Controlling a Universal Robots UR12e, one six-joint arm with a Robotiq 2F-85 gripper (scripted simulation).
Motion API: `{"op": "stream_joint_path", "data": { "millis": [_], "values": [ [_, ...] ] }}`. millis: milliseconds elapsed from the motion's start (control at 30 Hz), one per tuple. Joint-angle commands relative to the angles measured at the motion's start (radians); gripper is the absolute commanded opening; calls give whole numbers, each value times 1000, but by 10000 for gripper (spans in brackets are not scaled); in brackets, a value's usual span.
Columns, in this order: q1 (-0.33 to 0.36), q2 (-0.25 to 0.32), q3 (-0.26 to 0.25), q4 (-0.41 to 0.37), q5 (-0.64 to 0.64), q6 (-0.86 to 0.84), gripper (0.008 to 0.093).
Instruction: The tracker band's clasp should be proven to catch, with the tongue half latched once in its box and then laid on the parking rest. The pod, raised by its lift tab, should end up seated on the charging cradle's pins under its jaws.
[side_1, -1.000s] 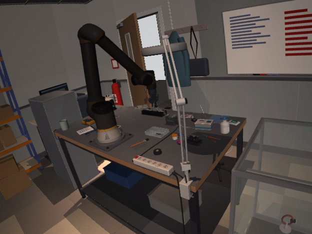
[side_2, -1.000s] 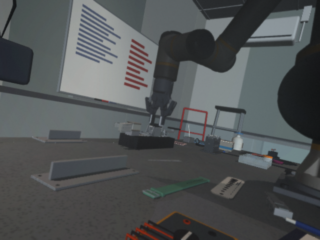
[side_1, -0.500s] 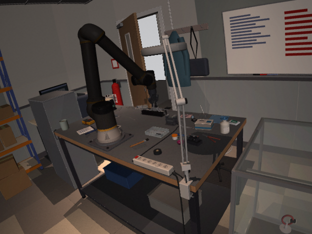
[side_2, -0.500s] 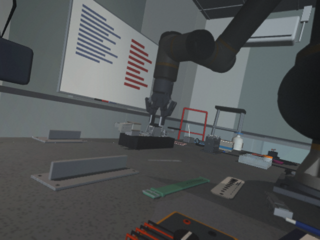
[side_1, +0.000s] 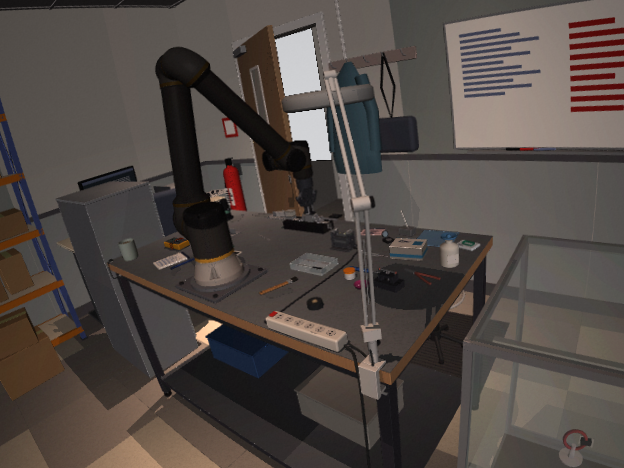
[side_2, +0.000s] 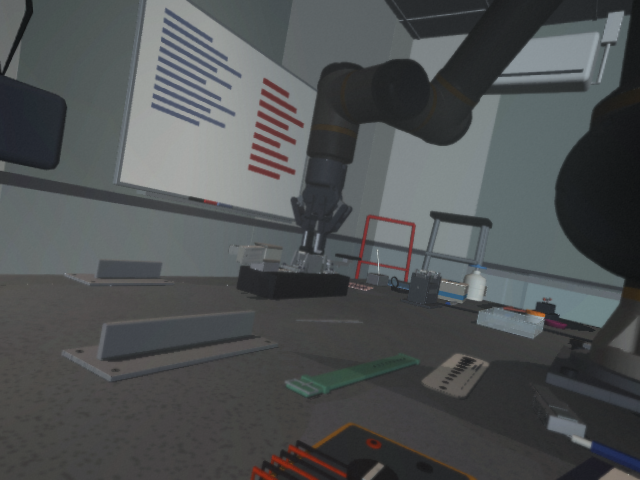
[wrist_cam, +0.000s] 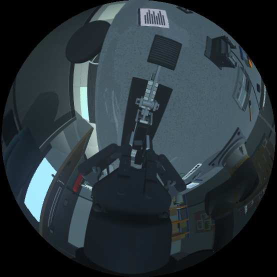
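Note:
The tracker pod's near end and its lift tab are partly hidden between my fingers in the wrist camera. The tracker fixture is a black base (side_2: 292, 283) (side_1: 308, 224) (wrist_cam: 147, 103) at the far side of the bench, carrying the pale segmented band (wrist_cam: 151, 89) and a small clasp assembly (wrist_cam: 147, 103). The dark pod (wrist_cam: 140, 133) lies along the base just ahead of my fingers. The charging cradle (side_2: 425, 288) (side_1: 344, 240) (wrist_cam: 219, 51) stands apart on the bench, to the right. My gripper (side_2: 313, 242) (side_1: 306, 207) (wrist_cam: 137, 152) points straight down over the base and is closed on the pod's lift tab.
A ribbed black mat (wrist_cam: 164, 52) lies just beyond the base. Two grey angle brackets (side_2: 170, 341) (side_2: 121, 273), a green strip (side_2: 356, 373), a clear tray (side_1: 313, 263) (side_2: 511, 321), a white bottle (side_1: 449, 252) and a lamp arm (side_1: 353, 201) also occupy the bench.

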Motion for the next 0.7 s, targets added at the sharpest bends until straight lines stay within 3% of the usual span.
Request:
{"op": "stream_joint_path", "data": {
  "millis": [0, 200, 667],
  "values": [
    [0, 0, -1, -1, 0, 0, 200],
    [0, 0, 0, -1, 0, 0, 80],
    [0, -19, -8, 26, 0, 0, 80]
  ]
}}
